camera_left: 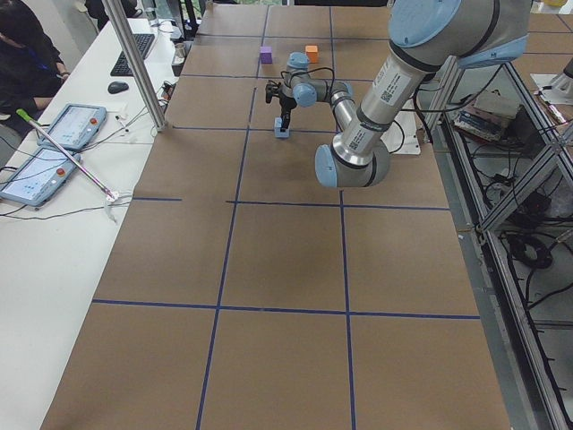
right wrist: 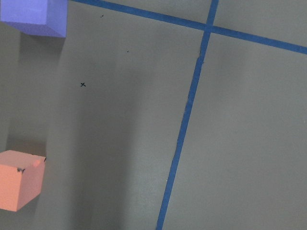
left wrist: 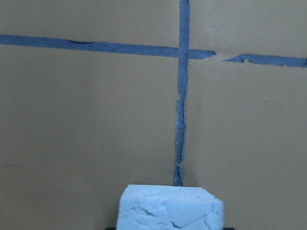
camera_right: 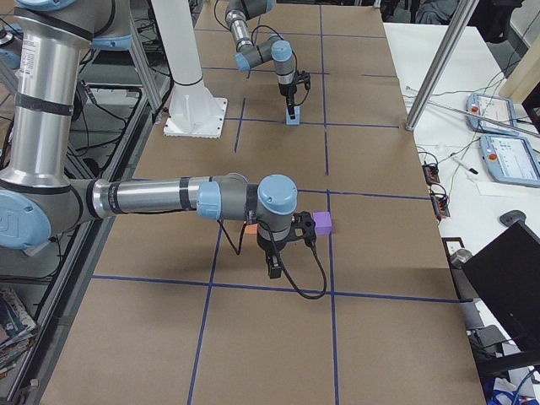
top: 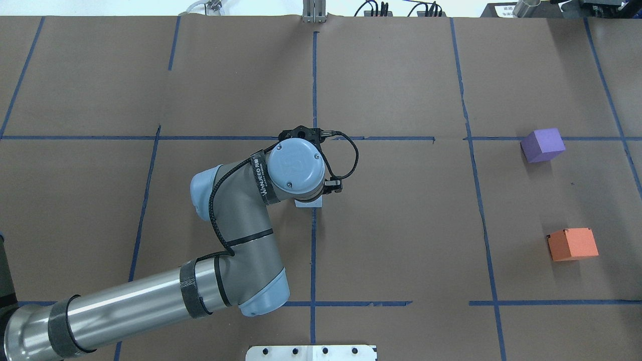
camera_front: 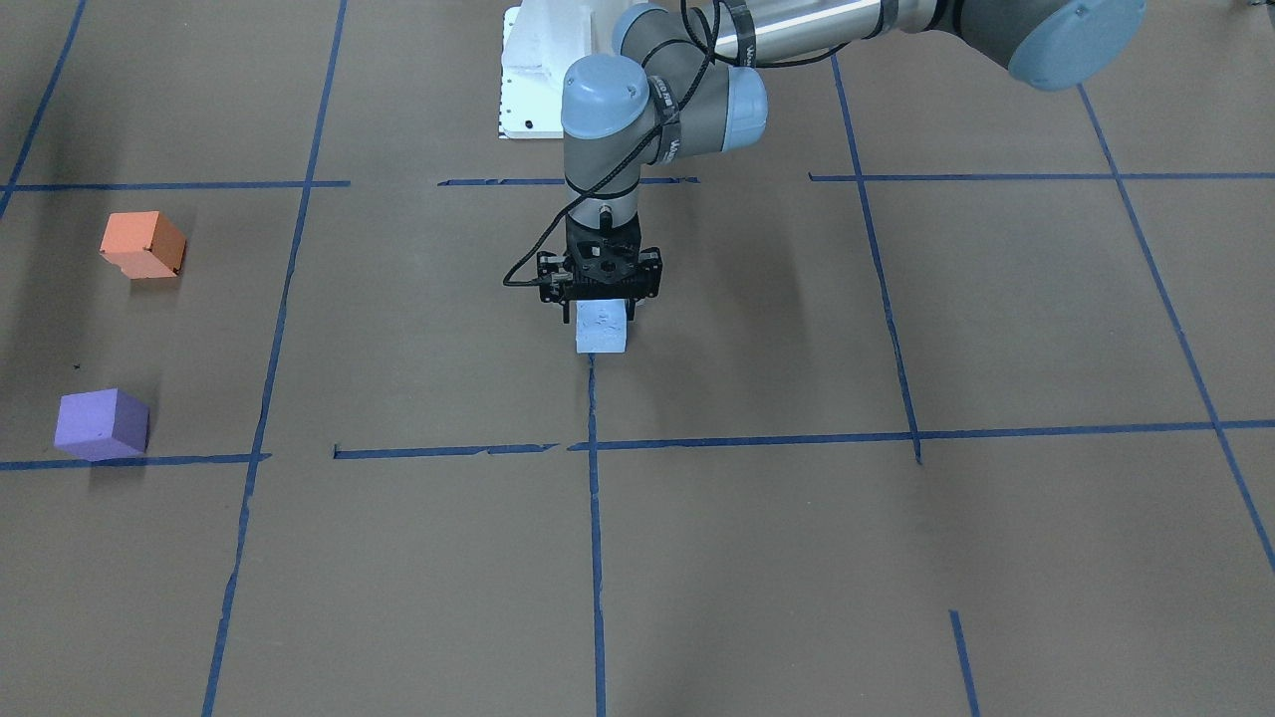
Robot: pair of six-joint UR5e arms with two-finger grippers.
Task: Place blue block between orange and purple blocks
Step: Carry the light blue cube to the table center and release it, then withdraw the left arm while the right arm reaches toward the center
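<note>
My left jaws are opening around the blue block (camera_front: 601, 329), which sits mid-bench on a blue tape line (camera_front: 595, 418). My right jaws hang near the orange block (camera_front: 143, 244) and purple block (camera_front: 102, 424), and they are open. Those two blocks sit apart at the right end of the bench (camera_front: 757, 558), the purple one farther from me.

My left claw (camera_front: 602, 311) is releasing the pale, chipped blue block (camera_front: 601, 331) upright, well apart from the orange block (camera_front: 143, 244) and purple block (camera_front: 102, 424), themselves spaced apart.
</note>
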